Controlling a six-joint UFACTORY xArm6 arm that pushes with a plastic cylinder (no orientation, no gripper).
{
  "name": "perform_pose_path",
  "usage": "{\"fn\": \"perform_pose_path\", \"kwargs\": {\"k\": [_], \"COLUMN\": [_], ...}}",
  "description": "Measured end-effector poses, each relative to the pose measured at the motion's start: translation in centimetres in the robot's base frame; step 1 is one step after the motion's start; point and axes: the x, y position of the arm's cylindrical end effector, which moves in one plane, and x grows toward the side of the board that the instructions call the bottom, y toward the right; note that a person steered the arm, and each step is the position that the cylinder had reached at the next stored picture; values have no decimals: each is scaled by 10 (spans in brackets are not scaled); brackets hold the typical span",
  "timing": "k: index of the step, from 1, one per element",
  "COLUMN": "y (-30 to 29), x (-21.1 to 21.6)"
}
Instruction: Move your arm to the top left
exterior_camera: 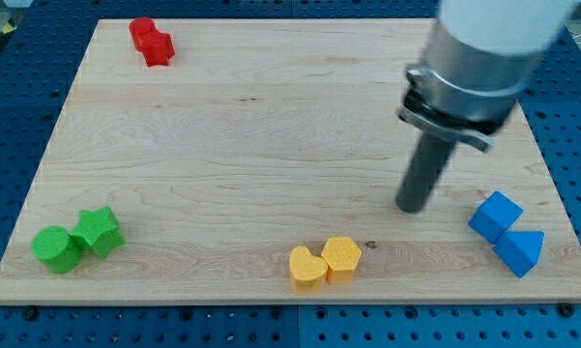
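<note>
1. Entering from the view's top right, the arm (483, 58) is cut off by the frame edge; only its pale housing and grey collar show.
2. Rod: dark, straight, long axis near upright, leaning slightly toward the view's bottom left. No jaws exist on it, and it holds nothing.
3. My tip (410, 207) rests on the wooden board (271, 145), right of centre, apart from every block.
4. Blue blocks, two, touching: a cube-like blue block (495, 216) and a wedge-like blue block (519, 251), nearest the tip, to its right.
5. Yellow heart (306, 267) and yellow hexagon (341, 258), touching, bottom centre.
6. Green cylinder (56, 247) and green star (98, 231), touching, bottom left.
7. Red blocks (152, 42), top left; exact shapes hard to make out.
</note>
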Motion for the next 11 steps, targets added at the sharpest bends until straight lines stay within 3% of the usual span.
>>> {"fn": "perform_pose_path", "kwargs": {"k": [5, 7, 9, 11], "y": [-193, -311, -332, -398], "x": [-237, -300, -316, -297]}}
